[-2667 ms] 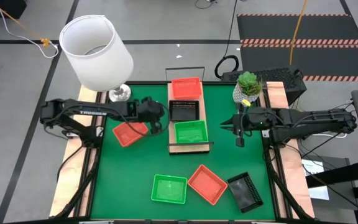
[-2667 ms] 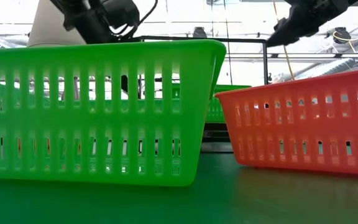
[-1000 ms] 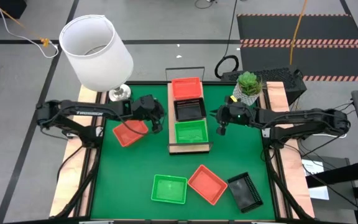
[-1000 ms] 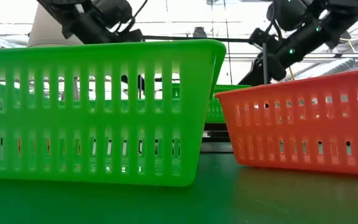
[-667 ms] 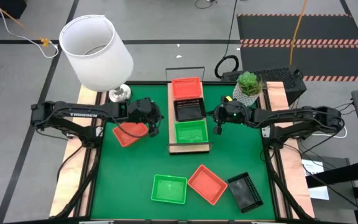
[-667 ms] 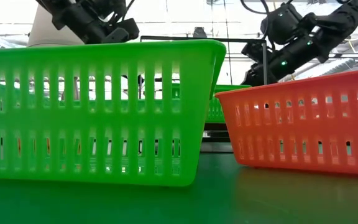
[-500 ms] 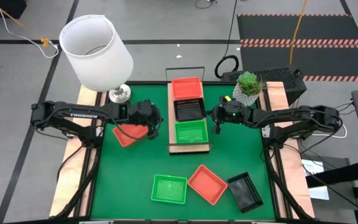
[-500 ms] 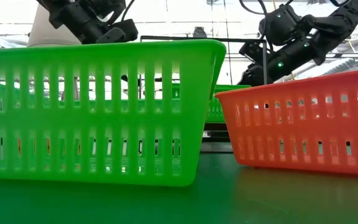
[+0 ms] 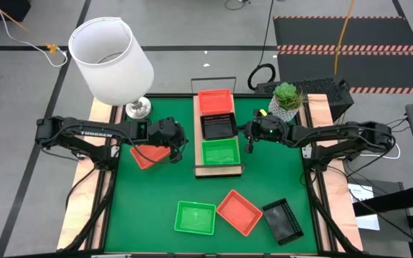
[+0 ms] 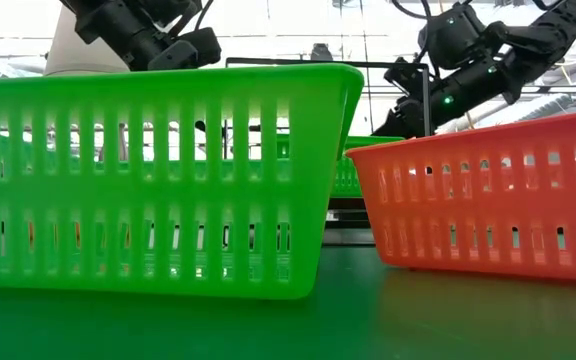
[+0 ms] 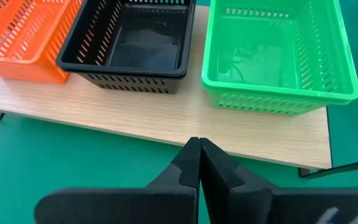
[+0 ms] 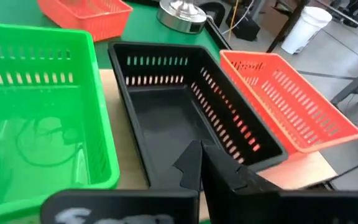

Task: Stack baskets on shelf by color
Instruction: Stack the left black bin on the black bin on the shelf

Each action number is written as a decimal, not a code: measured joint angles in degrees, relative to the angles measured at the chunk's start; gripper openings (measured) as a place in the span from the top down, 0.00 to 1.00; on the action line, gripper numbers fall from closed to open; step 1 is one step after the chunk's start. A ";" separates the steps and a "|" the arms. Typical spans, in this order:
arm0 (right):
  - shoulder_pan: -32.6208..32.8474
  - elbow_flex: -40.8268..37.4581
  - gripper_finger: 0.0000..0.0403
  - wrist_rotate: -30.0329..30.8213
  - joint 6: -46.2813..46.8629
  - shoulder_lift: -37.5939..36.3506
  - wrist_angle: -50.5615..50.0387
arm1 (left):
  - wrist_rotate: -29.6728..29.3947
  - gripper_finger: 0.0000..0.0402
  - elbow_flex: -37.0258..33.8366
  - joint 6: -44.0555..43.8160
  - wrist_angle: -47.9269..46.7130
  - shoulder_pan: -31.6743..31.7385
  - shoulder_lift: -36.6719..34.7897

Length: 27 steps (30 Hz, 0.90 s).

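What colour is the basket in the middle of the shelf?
Black basket; the left wrist view shows it best, on the shelf.

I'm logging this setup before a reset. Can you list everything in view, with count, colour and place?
Shelf: one, light wood, mat centre.
Baskets on shelf: three; red far, black middle, green near.
Loose baskets: red left of shelf; green, red, black along the near edge.
Mat: one, green.
Lamp: one, white, far left.
Plant: one, green, far right.
Left hand: shut, left of shelf.
Right hand: shut, right of shelf.
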 joint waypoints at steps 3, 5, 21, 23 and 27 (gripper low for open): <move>0.01 0.00 1.00 3.25 -0.04 -1.79 -3.49 | 0.00 0.99 0.00 -0.01 -0.11 0.00 0.00; -0.17 0.00 1.00 6.50 -0.09 -2.63 -5.95 | 0.00 0.99 0.00 0.00 -0.62 0.01 0.00; -5.38 0.02 1.00 -3.82 5.86 5.89 -0.29 | 0.00 0.99 0.00 -0.09 -0.76 0.04 0.00; -5.38 0.02 1.00 -4.94 6.45 6.71 0.67 | 0.00 0.99 0.00 -0.13 -0.79 0.04 0.00; -5.38 0.02 1.00 -4.96 6.45 7.02 1.14 | 0.00 0.99 0.00 -0.15 -0.76 0.04 0.00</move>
